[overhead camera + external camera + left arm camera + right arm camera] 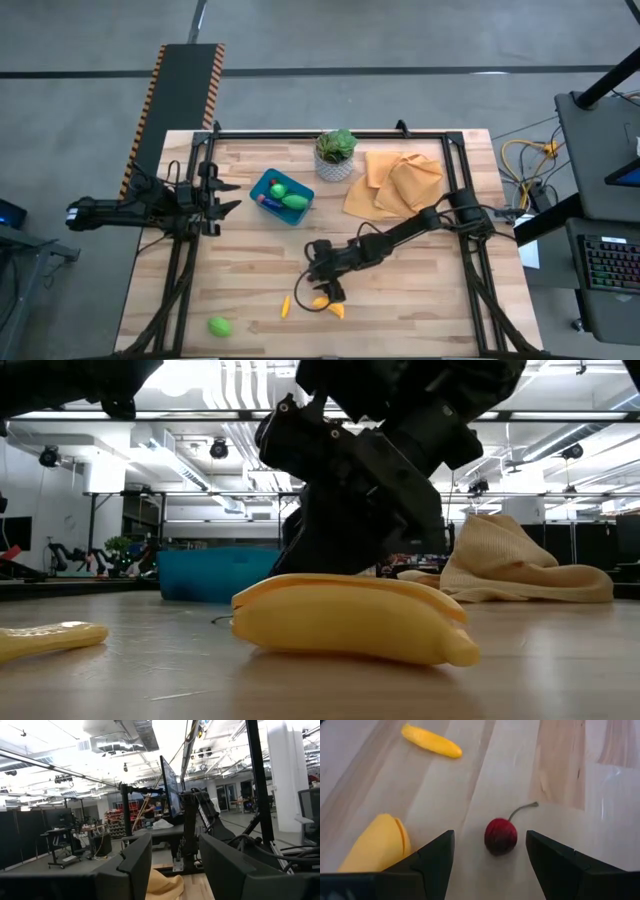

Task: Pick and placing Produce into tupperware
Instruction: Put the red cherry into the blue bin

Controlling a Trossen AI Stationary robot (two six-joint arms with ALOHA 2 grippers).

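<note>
My right gripper [326, 288] [490, 834] is open and low over the table's near middle. Its fingers stand on either side of a small red cherry [500, 836] with a thin stem, which lies on the wood untouched. A yellow banana [375, 845] [350, 618] lies beside it, and a slim yellow piece [431, 741] [50, 638] lies farther off. A green round piece [219, 325] sits near the near-left corner. The teal tupperware [282, 195] [215, 572] holds green pieces and a small red one. My left gripper [232, 197] [175, 850] waits open, left of the tupperware.
A leafy plant in a white pot [336, 155] stands at the far middle, with a crumpled orange-yellow cloth [395, 180] [520, 565] to its right. A black frame [330, 135] runs along the table's edges. Bare wood lies between the tupperware and the right gripper.
</note>
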